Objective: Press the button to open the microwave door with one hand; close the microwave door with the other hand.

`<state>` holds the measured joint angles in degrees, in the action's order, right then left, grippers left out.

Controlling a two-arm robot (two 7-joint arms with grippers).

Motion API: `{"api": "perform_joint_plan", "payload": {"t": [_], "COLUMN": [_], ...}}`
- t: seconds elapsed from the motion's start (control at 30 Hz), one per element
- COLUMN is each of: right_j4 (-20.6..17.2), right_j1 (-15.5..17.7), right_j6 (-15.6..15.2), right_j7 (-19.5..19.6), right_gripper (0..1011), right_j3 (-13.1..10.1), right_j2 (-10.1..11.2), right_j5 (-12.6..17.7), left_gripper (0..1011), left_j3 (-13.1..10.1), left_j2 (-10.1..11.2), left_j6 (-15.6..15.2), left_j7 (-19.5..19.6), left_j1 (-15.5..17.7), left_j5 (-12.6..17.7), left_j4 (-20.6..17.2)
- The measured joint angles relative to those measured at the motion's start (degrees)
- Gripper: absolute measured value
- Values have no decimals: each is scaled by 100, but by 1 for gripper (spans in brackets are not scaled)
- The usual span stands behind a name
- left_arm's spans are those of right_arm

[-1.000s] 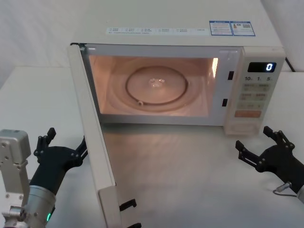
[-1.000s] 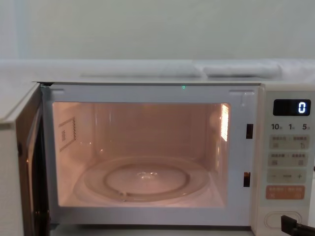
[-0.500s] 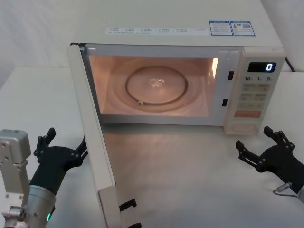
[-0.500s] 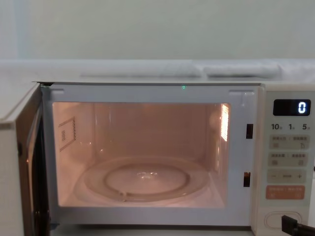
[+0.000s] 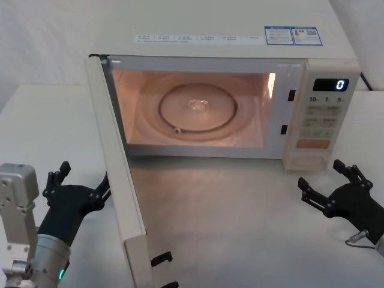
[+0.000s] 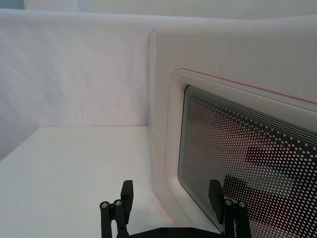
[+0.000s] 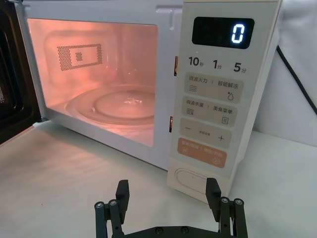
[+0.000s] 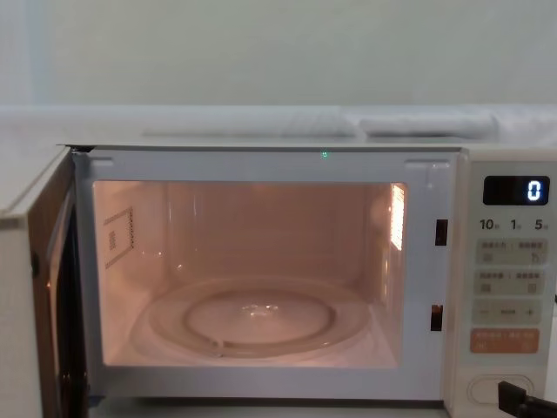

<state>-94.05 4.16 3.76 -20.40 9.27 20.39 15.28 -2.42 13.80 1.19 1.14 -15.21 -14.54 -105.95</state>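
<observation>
The microwave door [image 5: 117, 174] stands wide open, swung out toward me on its left hinge; its dotted dark window [image 6: 247, 163] with a pink outline faces my left gripper [image 5: 81, 180]. That gripper [image 6: 171, 191] is open and sits just outside the door's outer face, with one finger close to the window. My right gripper [image 5: 320, 175] is open, low over the table in front of the control panel. It [image 7: 167, 187] is a short way back from the cream pill-shaped button [image 7: 190, 179], and nothing is between its fingers. The button [image 8: 498, 388] is at the panel's bottom.
The lit cavity holds a glass turntable [image 5: 198, 108]. The display [image 7: 223, 32] reads 0, above an orange key [image 7: 202, 152]. The door's latch hooks [image 5: 162, 259] stick out near the table's front. White table [image 5: 240, 216] lies between the arms, and a black cable [image 7: 297, 82] runs behind the microwave.
</observation>
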Motion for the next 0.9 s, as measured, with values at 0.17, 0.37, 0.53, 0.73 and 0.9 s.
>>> {"api": "perform_joint_plan", "payload": {"t": [0.17, 0.37, 0.53, 0.73, 0.9], "right_j4": [0, 0, 0, 0, 0], "right_j1": [0, 0, 0, -1, 0], "right_j6": [0, 0, 0, 0, 0], "right_j7": [0, 0, 0, -1, -1], "right_gripper": [1000, 1000, 1000, 1000, 1000], "right_j3": [0, 0, 0, 0, 0], "right_j2": [0, 0, 0, 0, 0], "right_j5": [0, -1, -1, -1, -1], "left_gripper": [1001, 1001, 1001, 1001, 1001], "left_j3": [0, 0, 0, 0, 0], "left_j2": [0, 0, 0, 0, 0], "left_j6": [0, 0, 0, 0, 0], "left_j7": [0, 0, 0, 0, 0], "left_j1": [0, 0, 0, 0, 0], "left_j5": [0, 0, 0, 0, 0], "left_j4": [0, 0, 0, 0, 0]}}
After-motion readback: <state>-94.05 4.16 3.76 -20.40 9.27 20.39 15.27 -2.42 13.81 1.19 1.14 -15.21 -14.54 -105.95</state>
